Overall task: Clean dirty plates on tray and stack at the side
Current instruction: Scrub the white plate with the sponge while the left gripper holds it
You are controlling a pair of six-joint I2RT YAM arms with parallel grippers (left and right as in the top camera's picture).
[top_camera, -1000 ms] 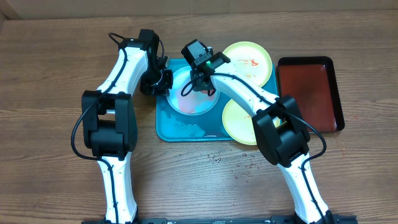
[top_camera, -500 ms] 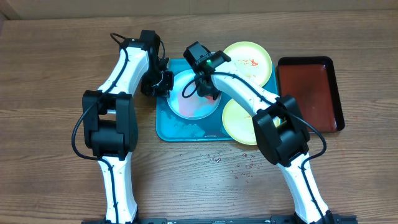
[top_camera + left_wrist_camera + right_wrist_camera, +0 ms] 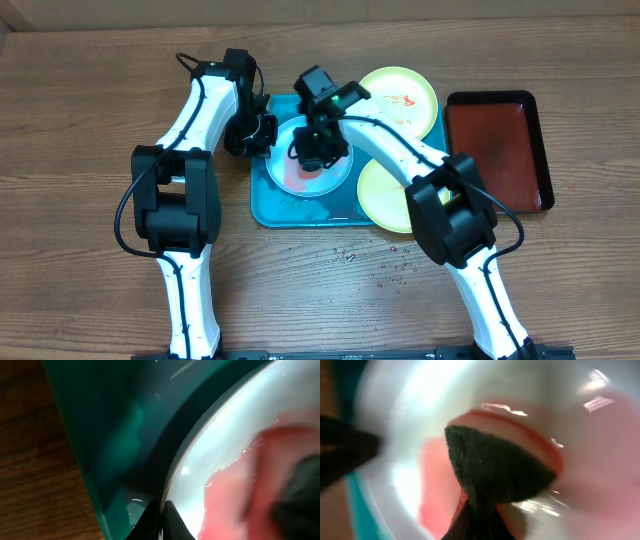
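The pale blue-white plate (image 3: 283,172) is held on the teal tray (image 3: 300,212), its 10 o'clock rim pinched by the left hand (image 3: 161,521). A dark sponge (image 3: 495,470) is clamped in the right hand (image 3: 475,522) and pressed on the red smear (image 3: 435,495), hiding the plate's centre. Yellow-green plates (image 3: 400,95) are set at 1 and 4 o'clock, a dark red tray (image 3: 497,145) at 3 o'clock

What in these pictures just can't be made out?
Overhead: the right arm covers the middle of the blue-white plate and part of the nearer yellow-green plate.
Right wrist: blurred close-up; the dark pad hides what lies beneath it; the right hand is cut off by the bottom edge.
Left wrist: the left hand barely shows; most of the plate is out of frame.
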